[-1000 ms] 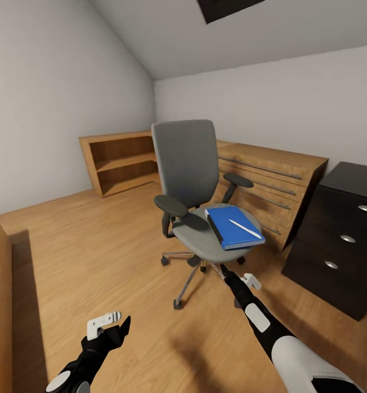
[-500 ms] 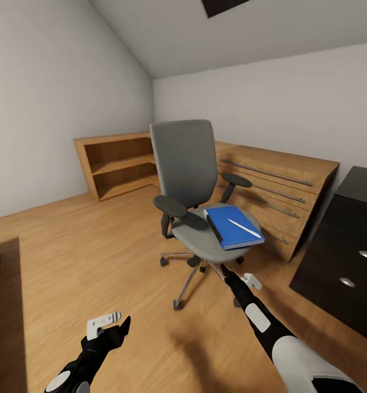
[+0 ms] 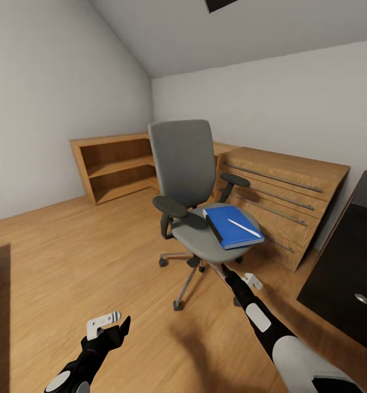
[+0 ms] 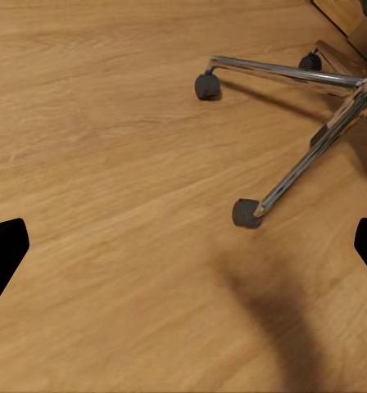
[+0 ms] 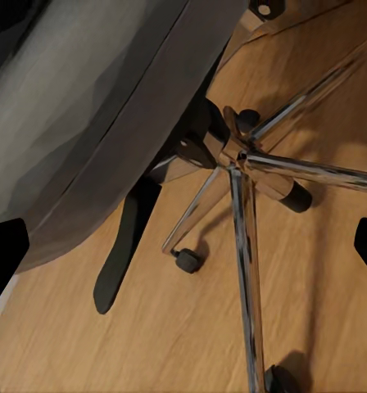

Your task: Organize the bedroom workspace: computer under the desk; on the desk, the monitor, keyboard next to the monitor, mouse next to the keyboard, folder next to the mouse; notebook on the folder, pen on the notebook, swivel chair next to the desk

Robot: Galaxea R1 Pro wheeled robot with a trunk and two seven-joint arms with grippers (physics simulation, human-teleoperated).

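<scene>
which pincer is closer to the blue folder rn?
Right. The right pincer sits just below the seat edge under the blue folder; the left pincer hangs low over the floor, well off.

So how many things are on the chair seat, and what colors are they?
Blue: 1, the folder
White: 1, the pen
Total: 2 on the swivel chair seat

Pale grey walls [image 3: 52, 109] meet a sloped ceiling [image 3: 232, 38], with a dark skylight [image 3: 223, 4] at its edge. Oak planks cover the floor [image 3: 69, 262]. An open low oak shelf unit [image 3: 112, 164] sits in the corner, beside a slatted oak cabinet [image 3: 282, 196]; a dark drawer unit [image 3: 350, 262] stands at right
</scene>
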